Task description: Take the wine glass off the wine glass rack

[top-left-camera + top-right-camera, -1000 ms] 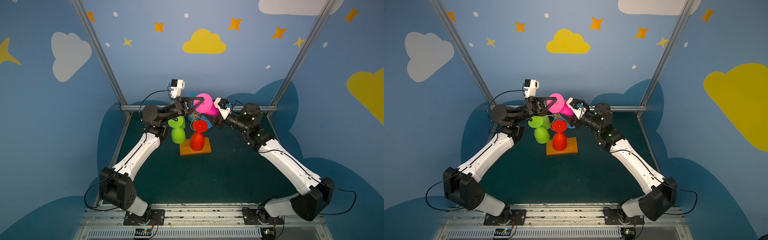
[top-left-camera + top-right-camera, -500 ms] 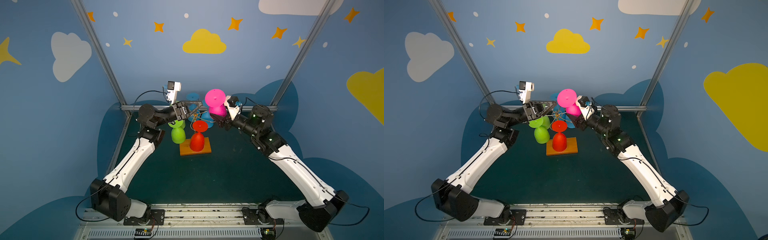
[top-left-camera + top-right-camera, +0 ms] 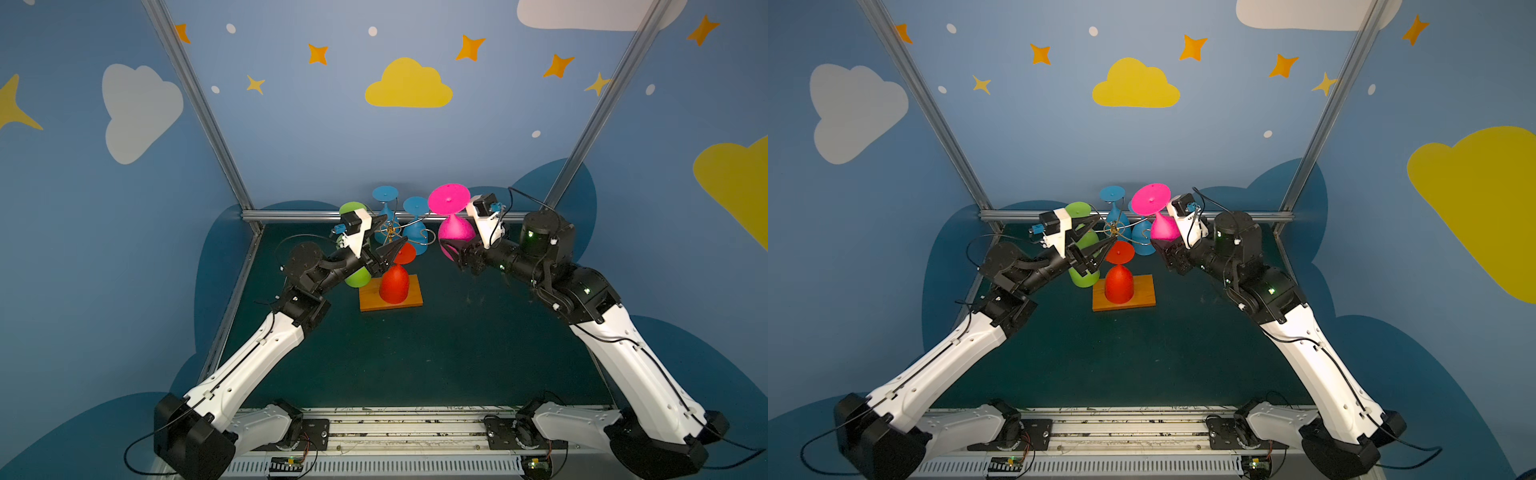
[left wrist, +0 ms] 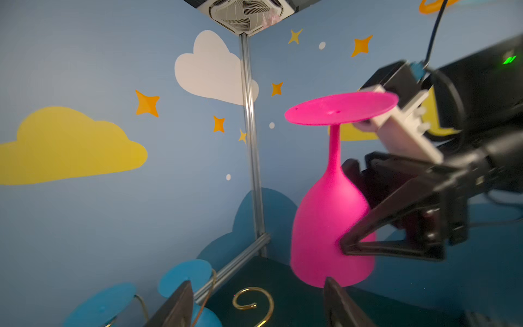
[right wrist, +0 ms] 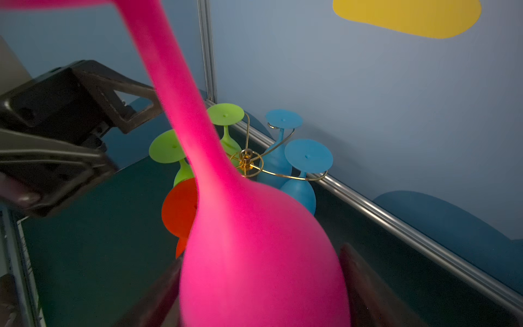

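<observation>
The pink wine glass hangs upside down, foot up, just right of the wine glass rack and clear of its arms. My right gripper is shut on its bowl, one finger on each side. The left wrist view shows the glass in that grip. The wine glass rack has a gold hub and a wooden base. My left gripper stands open at the rack's top, left of a bare gold spiral arm.
A red glass, two green glasses and two blue glasses hang upside down on the rack. The metal frame rail and blue back wall run close behind it. Dark green table spreads in front of the base.
My left gripper has opened and drawn back left from the pink glass. The right arm has carried the glass rightward off the rack and turned its foot upward.
</observation>
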